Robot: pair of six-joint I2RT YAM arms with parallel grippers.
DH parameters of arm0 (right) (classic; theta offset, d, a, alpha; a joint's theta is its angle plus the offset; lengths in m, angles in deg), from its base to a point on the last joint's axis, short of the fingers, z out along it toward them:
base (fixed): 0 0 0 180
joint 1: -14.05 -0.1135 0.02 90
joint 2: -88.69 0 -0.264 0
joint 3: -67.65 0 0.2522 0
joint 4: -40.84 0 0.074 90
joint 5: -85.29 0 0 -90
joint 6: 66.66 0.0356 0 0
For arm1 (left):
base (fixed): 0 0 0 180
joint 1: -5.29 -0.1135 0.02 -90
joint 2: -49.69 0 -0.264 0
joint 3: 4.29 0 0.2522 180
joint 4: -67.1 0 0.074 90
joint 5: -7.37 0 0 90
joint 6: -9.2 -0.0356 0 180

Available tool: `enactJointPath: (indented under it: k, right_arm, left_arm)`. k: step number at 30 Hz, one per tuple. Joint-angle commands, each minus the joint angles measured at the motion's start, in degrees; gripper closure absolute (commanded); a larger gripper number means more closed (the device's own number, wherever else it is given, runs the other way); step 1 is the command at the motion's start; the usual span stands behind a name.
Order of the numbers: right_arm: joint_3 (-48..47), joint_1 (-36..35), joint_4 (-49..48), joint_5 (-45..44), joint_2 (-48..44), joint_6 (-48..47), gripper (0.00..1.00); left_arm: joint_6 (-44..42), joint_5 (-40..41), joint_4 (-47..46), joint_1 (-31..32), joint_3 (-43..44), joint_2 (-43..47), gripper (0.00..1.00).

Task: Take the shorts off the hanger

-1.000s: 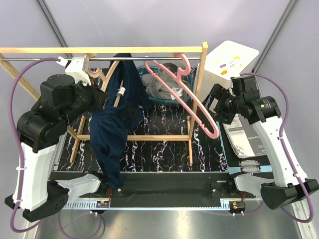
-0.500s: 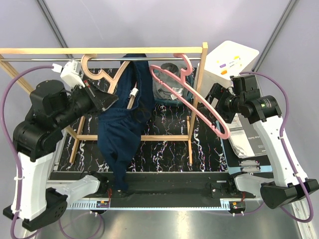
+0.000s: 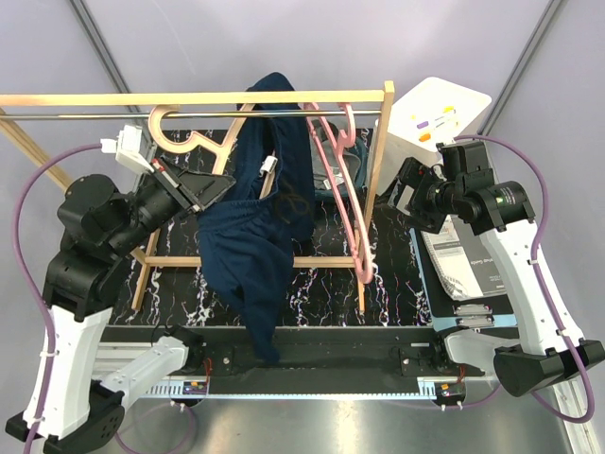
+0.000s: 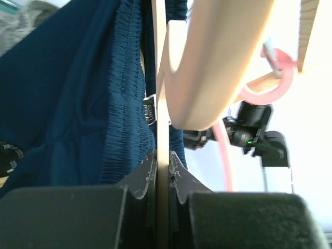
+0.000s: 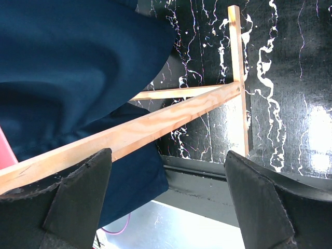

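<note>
The navy shorts [image 3: 255, 251] hang from a pale wooden hanger [image 3: 184, 137] and drape over the rack's lower bar toward the table's front edge. My left gripper [image 3: 210, 187] is shut on the hanger's thin lower edge, seen edge-on in the left wrist view [image 4: 162, 171] beside the shorts' elastic waistband [image 4: 114, 104]. My right gripper [image 3: 397, 199] is open and empty, right of the rack. In the right wrist view [image 5: 166, 207] it looks down past the navy shorts [image 5: 67, 67]. The grey shorts are partly hidden behind the navy shorts.
A wooden clothes rack [image 3: 189, 96] with a metal rail spans the back; its lower bar [image 5: 155, 124] crosses the right wrist view. An empty pink hanger [image 3: 338, 189] hangs near the rack's right post. A white box [image 3: 440, 118] and a booklet [image 3: 463, 270] sit right. Black marbled mat [image 3: 321, 284] underneath.
My left arm has swung the wooden hanger and navy shorts rightward and up. The pink hanger has swung back from a slant to hang nearly straight. The right arm has barely moved.
</note>
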Motion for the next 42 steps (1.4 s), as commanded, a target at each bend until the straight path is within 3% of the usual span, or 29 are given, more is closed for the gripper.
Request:
enactJointPath:
  k: [1, 7, 17, 22, 32, 37, 42]
  right_arm:
    - [-1.7, 0.0, -0.3, 2.0, 0.1, -1.2, 0.02]
    - [-0.9, -0.1, -0.2, 2.0, -0.4, -1.1, 0.03]
    - [-0.7, -0.1, -0.2, 2.3, -0.6, -1.0, 0.02]
    - [-1.0, -0.1, -0.1, 2.4, -0.7, -1.1, 0.03]
    - [3.3, -0.1, -1.4, 2.5, -0.7, 0.2, 0.02]
    - [5.8, 0.1, -4.4, 4.3, 0.4, 1.9, 0.02]
    - [7.1, 1.8, -8.3, 5.3, 2.8, 3.2, 0.02]
  left_arm:
    - [7.6, -4.7, -18.9, -1.2, -4.1, 4.1, 1.0]
    - [13.6, -5.5, -28.8, -1.9, -10.9, 6.8, 1.0]
    - [12.5, -6.2, -29.7, -1.9, -11.4, 8.9, 1.0]
    - [11.8, -6.6, -26.7, -1.9, -12.2, 10.4, 1.0]
    - [-1.7, -2.7, -1.9, -1.9, -10.5, 13.7, 1.0]
    - [-2.5, -2.8, -0.6, -1.9, -19.0, 15.5, 1.0]
    - [-1.3, -7.8, -6.3, -1.9, -27.0, 12.2, 1.0]
